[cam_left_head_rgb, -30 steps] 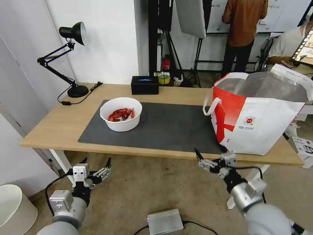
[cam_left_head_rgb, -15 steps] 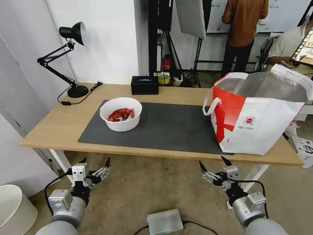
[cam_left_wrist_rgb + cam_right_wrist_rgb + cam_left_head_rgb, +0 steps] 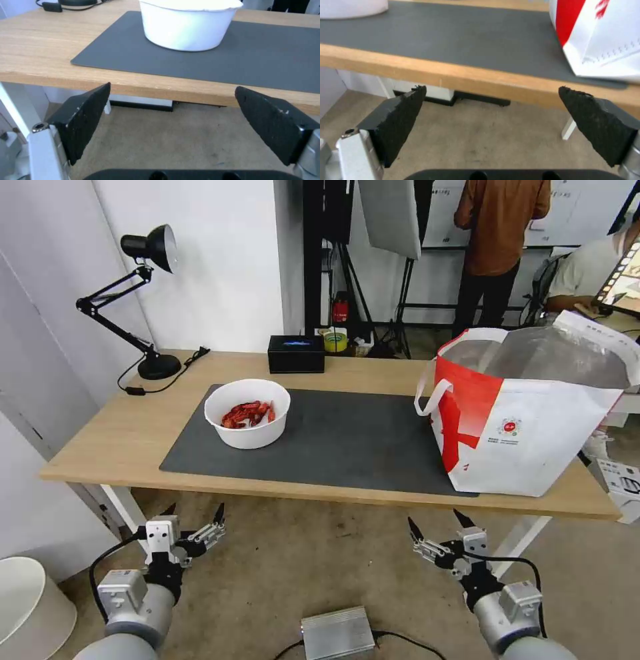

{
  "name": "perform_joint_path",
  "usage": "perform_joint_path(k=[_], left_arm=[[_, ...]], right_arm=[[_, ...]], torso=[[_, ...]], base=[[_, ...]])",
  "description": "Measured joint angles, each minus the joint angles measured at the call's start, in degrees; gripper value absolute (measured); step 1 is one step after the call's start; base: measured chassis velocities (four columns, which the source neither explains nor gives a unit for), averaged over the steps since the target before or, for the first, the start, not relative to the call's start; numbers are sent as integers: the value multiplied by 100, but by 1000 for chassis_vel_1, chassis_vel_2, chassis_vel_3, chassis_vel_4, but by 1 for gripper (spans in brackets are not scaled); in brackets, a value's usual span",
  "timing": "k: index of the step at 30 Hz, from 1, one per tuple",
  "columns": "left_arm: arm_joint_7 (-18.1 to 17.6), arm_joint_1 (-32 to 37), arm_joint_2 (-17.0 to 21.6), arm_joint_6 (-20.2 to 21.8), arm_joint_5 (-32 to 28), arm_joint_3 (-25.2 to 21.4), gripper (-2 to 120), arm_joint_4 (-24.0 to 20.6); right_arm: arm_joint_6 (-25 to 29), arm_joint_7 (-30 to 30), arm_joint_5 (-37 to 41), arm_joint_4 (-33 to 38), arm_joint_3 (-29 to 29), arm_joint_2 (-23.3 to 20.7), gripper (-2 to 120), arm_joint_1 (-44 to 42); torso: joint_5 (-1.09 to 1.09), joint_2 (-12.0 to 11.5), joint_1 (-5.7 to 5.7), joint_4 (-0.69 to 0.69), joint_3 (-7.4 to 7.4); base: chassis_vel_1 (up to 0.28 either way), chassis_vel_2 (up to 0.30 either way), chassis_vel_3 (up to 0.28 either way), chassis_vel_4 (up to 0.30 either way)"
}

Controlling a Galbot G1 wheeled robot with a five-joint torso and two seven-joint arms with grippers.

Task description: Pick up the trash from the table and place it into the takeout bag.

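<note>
The trash I can see is a white round bowl (image 3: 247, 413) of red crayfish shells, standing on the left part of the dark grey mat (image 3: 347, 440) on the light-wood table (image 3: 100, 447). The bowl (image 3: 188, 25) also shows beyond the table edge in the left wrist view. The takeout bag (image 3: 527, 413), white with a red panel and foil lining, stands open at the table's right end, and its lower corner (image 3: 603, 37) appears in the right wrist view. My left gripper (image 3: 195, 512) (image 3: 171, 87) and right gripper (image 3: 435, 519) (image 3: 491, 88) hang open and empty below the table's front edge.
A black desk lamp (image 3: 150, 280) stands at the table's back left, with a black rectangular box (image 3: 296, 353) at the back middle. On the floor lie a grey metal box (image 3: 337, 633) and a white bin (image 3: 27, 607). People stand far behind the table.
My right gripper has dropped from just under the bag's front corner to lower down, away from the table edge. The left gripper has barely moved.
</note>
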Motion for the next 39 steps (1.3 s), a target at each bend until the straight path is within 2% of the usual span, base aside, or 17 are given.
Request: perform_joint_path(k=[14, 21, 25, 27, 29, 30, 34, 36, 39], left_arm=[[-4, -8, 8, 6, -36, -45, 100, -42], [-134, -273, 149, 126, -573, -296, 100, -132], [-644, -873, 542, 437, -1550, -442, 100, -221], [-748, -1019, 654, 499, -1789, -462, 100, -222], [-970, -1385, 987, 614, -2503, -534, 100, -204], [-970, -1385, 987, 614, -2503, -534, 100, -204], [-1063, -1759, 1590, 699, -3607, -799, 100, -70], [-1063, -1877, 1728, 705, -3816, -818, 100, 10], [-1044, -2528, 2062, 770, -4439, -624, 100, 361]], right_arm=[[-20, 11, 7, 2, -7, 10, 100, -11], [-22, 12, 8, 4, -7, 9, 100, -9], [-22, 11, 8, 5, -6, 8, 100, -7], [-22, 11, 8, 5, -7, 8, 100, -6], [-22, 10, 8, 5, -6, 8, 100, -5], [-22, 10, 8, 5, -6, 8, 100, -5], [-22, 9, 8, 5, -5, 8, 100, -4], [-22, 9, 8, 5, -5, 8, 100, -3], [-22, 7, 9, 5, -5, 8, 100, -3]], torso=[[0, 0, 0, 1, 0], [0, 0, 0, 1, 0], [0, 0, 0, 0, 0], [-1, 0, 0, 0, 0], [-1, 0, 0, -1, 0], [-1, 0, 0, -1, 0], [0, 0, 0, 1, 1], [-1, 0, 0, 2, 0], [-1, 0, 0, 1, 1]], base=[[0, 0, 0, 0], [0, 0, 0, 0], [0, 0, 0, 0], [0, 0, 0, 0], [0, 0, 0, 0], [0, 0, 0, 0], [0, 0, 0, 0], [0, 0, 0, 0], [0, 0, 0, 0]])
